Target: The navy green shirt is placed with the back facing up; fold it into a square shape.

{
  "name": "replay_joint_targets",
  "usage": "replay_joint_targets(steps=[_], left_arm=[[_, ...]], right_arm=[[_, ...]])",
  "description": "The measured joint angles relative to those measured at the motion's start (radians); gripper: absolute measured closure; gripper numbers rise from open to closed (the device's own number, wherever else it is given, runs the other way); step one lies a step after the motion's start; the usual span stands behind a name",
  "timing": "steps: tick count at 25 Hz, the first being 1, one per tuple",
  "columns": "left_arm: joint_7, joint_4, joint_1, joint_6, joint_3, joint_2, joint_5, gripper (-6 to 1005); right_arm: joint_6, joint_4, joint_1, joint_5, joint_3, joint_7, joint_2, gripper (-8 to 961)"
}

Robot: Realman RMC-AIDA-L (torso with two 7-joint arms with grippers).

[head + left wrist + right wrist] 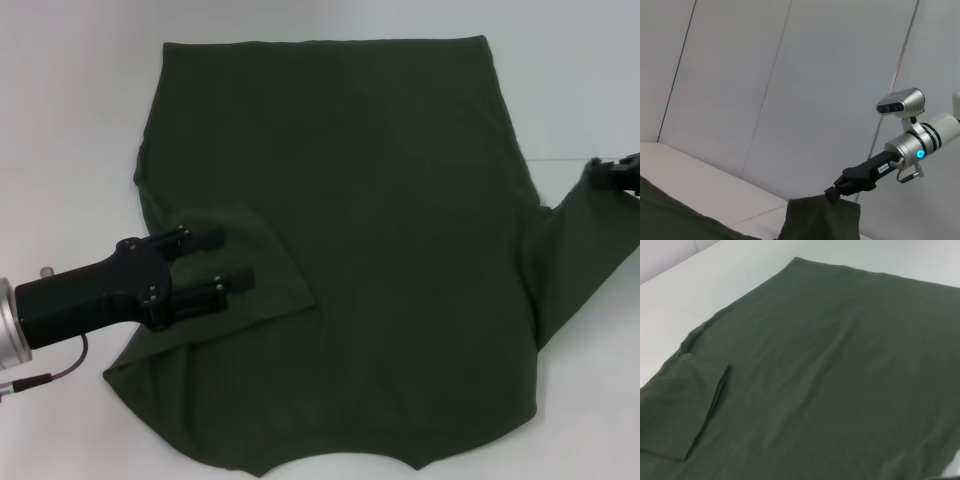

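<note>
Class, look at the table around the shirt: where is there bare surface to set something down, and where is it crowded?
Bare table lies beyond the shirt's left edge and along the far edge past the hem. The navy green shirt fills the middle. It is crowded at the folded-in left sleeve under the left end effector, and at the right sleeve, which the right end effector holds.

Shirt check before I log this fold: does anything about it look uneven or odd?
Yes, the shirt is lopsided. Its left sleeve lies folded in over the body under the left gripper, while the right sleeve sticks out, its tip lifted by the right gripper.
</note>
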Motion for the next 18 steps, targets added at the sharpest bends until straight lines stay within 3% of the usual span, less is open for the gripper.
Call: replay_joint_targets(steps=[13,18], left_arm=[[-0.019,0.01,0.001,-0.001,0.0,0.002,-0.003,183],[-0.029,0.011,0.003,-0.001,0.0,0.002,-0.005,183]], right_arm=[[-0.021,-0.087,-0.008,-0.002,0.036,-0.012,-0.011,939],[-0.03,-0.072,0.027,-0.002,-0.007,-0.014,0.005,930]])
